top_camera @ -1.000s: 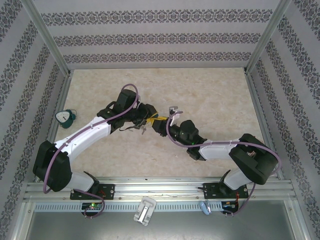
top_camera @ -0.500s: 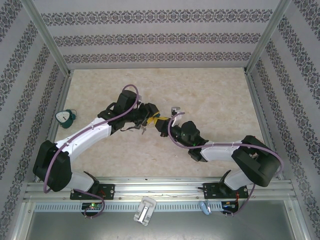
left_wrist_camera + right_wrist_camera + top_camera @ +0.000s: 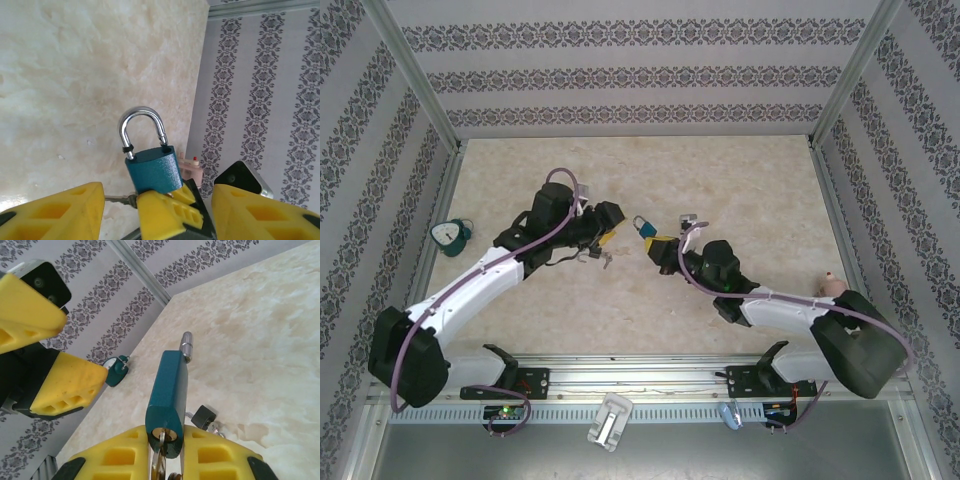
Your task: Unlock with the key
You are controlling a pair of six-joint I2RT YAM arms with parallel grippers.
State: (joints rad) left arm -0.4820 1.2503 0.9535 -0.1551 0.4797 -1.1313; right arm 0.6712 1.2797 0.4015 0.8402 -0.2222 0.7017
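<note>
Hanging over the table's (image 3: 750, 190) centre, a teal padlock (image 3: 152, 170) is clenched at its base by the right gripper (image 3: 165, 442), with a key (image 3: 160, 465) seated in its keyhole. The left gripper (image 3: 612, 230) is still opening, fingers spread, just apart from the shackle (image 3: 141, 111).

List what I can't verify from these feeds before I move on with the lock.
- Shackle free end, left wrist view: seated or popped is too fine to tell; in the right wrist view the padlock body hides most of it.
- Key, right wrist view: cut off by the bottom edge, between the right gripper fingers; its turn is unreadable.
- Top view: padlock and key too small.
</note>
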